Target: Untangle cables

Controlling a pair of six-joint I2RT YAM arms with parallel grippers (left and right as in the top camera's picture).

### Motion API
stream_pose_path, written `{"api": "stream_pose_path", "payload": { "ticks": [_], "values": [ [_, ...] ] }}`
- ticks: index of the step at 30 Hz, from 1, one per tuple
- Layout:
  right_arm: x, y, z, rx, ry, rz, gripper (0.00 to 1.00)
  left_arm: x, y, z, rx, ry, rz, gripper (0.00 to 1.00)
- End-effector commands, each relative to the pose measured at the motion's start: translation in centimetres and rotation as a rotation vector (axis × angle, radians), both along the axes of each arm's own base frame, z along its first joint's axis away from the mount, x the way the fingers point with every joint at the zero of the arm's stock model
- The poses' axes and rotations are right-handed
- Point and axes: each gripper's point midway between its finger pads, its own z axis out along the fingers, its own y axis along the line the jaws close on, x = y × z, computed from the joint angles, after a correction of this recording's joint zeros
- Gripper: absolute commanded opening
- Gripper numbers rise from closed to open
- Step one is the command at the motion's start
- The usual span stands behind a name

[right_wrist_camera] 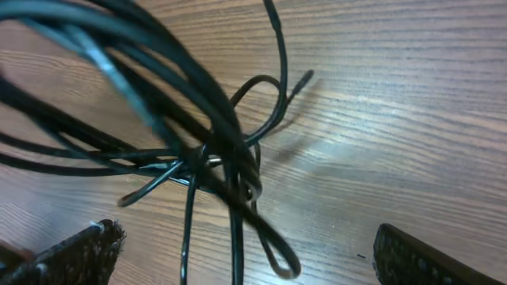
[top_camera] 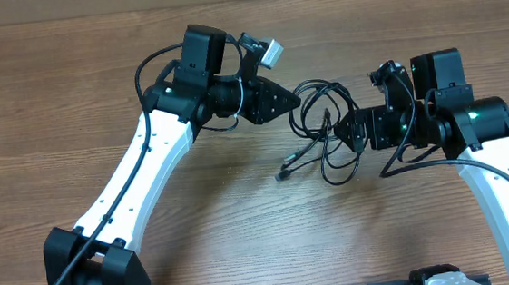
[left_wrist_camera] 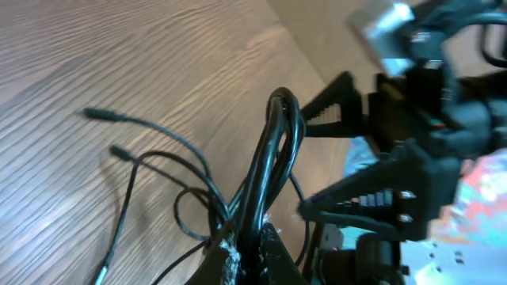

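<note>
The cables [top_camera: 323, 128] are a tangle of thin black cords between the two arms at the table's middle. One plug end [top_camera: 284, 172] hangs above the wood. My left gripper [top_camera: 295, 103] is shut on a bundle of cords; in the left wrist view the cables [left_wrist_camera: 269, 158] run up out of the closed jaws [left_wrist_camera: 252, 241]. My right gripper [top_camera: 344, 128] is open next to the tangle's right side. In the right wrist view the cables [right_wrist_camera: 214, 154] hang knotted between its two wide-apart fingers [right_wrist_camera: 249, 257], and a loop hangs low in the middle.
The wooden table [top_camera: 243, 225] spreads all around. The thicker black robot cables [top_camera: 153, 64] loop off the left arm. The right arm's body [top_camera: 467, 121] stands right of the tangle.
</note>
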Motion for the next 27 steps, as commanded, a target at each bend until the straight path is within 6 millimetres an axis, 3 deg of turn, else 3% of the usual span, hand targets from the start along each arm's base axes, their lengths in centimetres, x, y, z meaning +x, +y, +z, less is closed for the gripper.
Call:
{"api": "stream_pose_path", "payload": {
  "ticks": [1, 12, 15, 19, 21, 22, 23, 24, 25, 26, 27],
  "values": [
    [0.1, 0.2, 1.3, 0.014, -0.036, 0.002, 1.0, -2.2, -0.8, 3.8, -0.139, -0.096, -0.153, 0.04],
    [0.2, 2.3, 2.7, 0.133, -0.068, 0.073, 0.95, -3.6, -1.0, 5.2, -0.221, -0.118, -0.245, 0.04],
    [0.1, 2.4, 2.7, 0.137, -0.067, 0.079, 0.65, -3.5, -1.1, 5.3, -0.223, -0.126, -0.246, 0.04],
    [0.1, 2.5, 2.7, 0.14, -0.066, 0.08, 0.17, -3.5, -1.1, 5.3, -0.224, -0.131, -0.245, 0.04],
    [0.1, 2.5, 2.7, 0.141, -0.066, 0.08, 0.04, -3.3, -1.0, 5.2, -0.219, -0.133, -0.238, 0.04],
    [0.1, 2.5, 2.7, 0.14, -0.065, 0.08, 0.04, -3.3, -1.0, 5.2, -0.218, -0.134, -0.237, 0.05],
    [0.0, 2.5, 2.7, 0.14, -0.064, 0.08, 0.04, -3.2, -1.0, 5.2, -0.218, -0.137, -0.236, 0.24],
    [0.0, 2.5, 2.7, 0.14, -0.063, 0.08, 0.04, -3.1, -1.0, 5.1, -0.213, -0.138, -0.231, 0.36],
    [0.0, 2.5, 2.7, 0.142, -0.061, 0.076, 0.04, -2.9, -1.0, 4.9, -0.197, -0.139, -0.215, 0.78],
    [0.0, 2.5, 2.7, 0.145, -0.059, 0.072, 0.04, -2.8, -1.0, 4.8, -0.192, -0.139, -0.21, 0.84],
    [0.0, 2.4, 2.7, 0.149, -0.052, 0.06, 0.04, -2.6, -0.9, 4.6, -0.181, -0.133, -0.197, 0.98]
  ]
}}
